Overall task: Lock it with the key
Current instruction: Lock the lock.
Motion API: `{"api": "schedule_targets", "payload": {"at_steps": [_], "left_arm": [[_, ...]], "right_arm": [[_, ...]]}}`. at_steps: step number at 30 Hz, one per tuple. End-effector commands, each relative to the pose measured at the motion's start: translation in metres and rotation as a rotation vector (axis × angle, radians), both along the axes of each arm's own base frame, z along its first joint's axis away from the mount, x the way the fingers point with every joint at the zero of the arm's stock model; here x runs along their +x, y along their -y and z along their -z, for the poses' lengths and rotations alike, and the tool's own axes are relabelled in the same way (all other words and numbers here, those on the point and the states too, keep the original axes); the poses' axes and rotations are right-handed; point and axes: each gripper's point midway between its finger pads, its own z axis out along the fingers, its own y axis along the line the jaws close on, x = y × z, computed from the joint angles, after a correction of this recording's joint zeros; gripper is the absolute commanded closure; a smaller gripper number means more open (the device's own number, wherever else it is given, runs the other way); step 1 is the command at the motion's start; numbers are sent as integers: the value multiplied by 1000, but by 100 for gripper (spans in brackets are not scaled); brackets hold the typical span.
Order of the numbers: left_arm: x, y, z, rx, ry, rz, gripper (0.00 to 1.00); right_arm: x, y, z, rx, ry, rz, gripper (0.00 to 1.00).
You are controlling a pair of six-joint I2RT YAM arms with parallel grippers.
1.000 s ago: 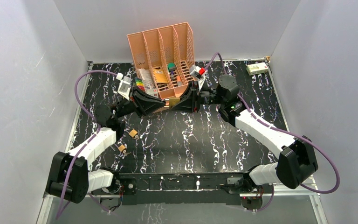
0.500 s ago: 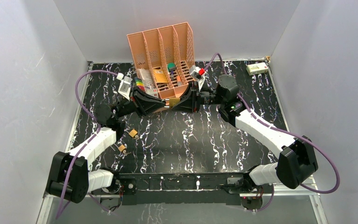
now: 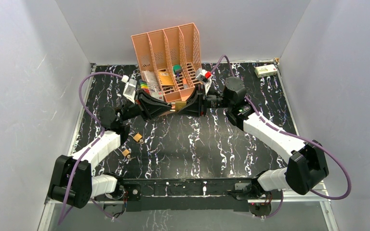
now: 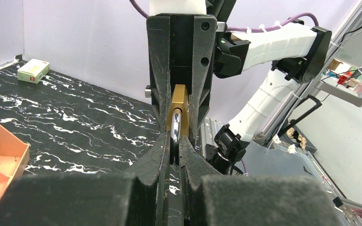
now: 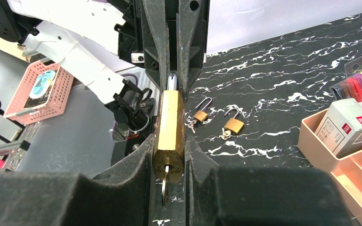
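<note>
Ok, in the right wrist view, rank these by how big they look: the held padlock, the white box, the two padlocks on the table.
1. held padlock and white box: about alike; the padlock is far nearer the camera, so unranked.
2. table padlocks: smallest, alike.

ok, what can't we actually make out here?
- shackle: in the right wrist view the left gripper covers most of it, so seated or not is unclear.
- key: only its head shows under the padlock. The blade is inside and its turn is unreadable. In the left wrist view the padlock hides it.
- Top view: the padlock is too small, wedged against the right gripper.
- spare padlocks: the bits at their bases are too small to identify.
</note>
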Motion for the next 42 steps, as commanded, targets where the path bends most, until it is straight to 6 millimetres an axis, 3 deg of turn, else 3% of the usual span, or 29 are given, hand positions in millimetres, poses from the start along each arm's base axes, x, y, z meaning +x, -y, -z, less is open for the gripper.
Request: {"api": "schedule_targets", "payload": {"at_steps": [1, 42], "left_arm": [[22, -15, -6, -24, 32, -112, 100], [22, -14, -4, -16, 35, -104, 100]], "right_arm": [[-22, 14, -53, 95, 175, -99, 100], [-22, 13, -47, 78, 179, -108, 100]]}}
